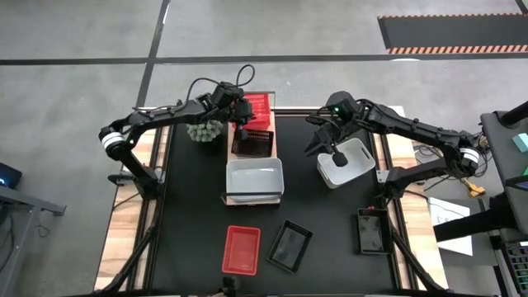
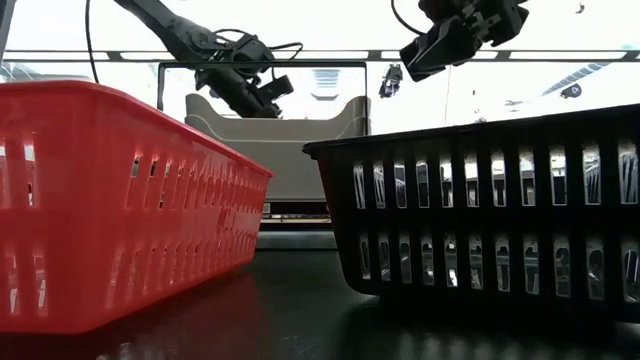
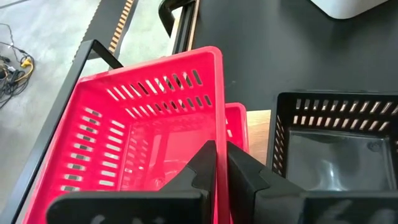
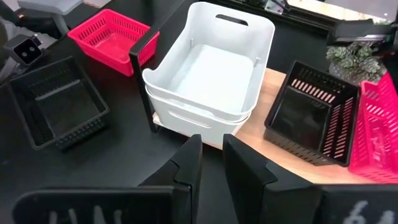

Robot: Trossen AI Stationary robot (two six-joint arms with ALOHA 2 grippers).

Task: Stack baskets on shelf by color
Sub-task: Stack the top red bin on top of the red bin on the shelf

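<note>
The black tabletop [image 1: 198, 223] carries the shelf [image 4: 267, 109], a pale wood plank running down its middle. On the plank, nearest the loose baskets, sits a white stack [image 1: 254, 180] of nested bins. Next along comes a single black basket [image 1: 252, 144], and at the far end are the red ones. A loose white basket [image 1: 351, 163] lies on the tabletop beside the shelf, below the right arm. Three more wait near the front edge: a red basket [image 1: 241, 249], a black basket beside it [image 1: 289, 246], and another black one [image 1: 370, 231] well over to the right.

The left gripper [image 3: 217, 155] is pressed together on the thin side wall of the upper red basket [image 3: 143, 130]. This basket hangs tilted over a lower red basket [image 3: 236, 124] that is already on the plank. The right gripper [image 4: 211, 146] hovers above the tabletop and faces the shelf, with a narrow gap between its fingers and nothing in it.

The main risk is the one-wall pinch. The slotted plastic could flex or pivot, so the tilted bin may jam crooked in the one below instead of nesting. It could also slide off the plank's end. The black basket sits just beside the red pair, and the green plant [image 1: 204, 129] is near the left arm, so either could be nudged in a sideways correction.
</note>
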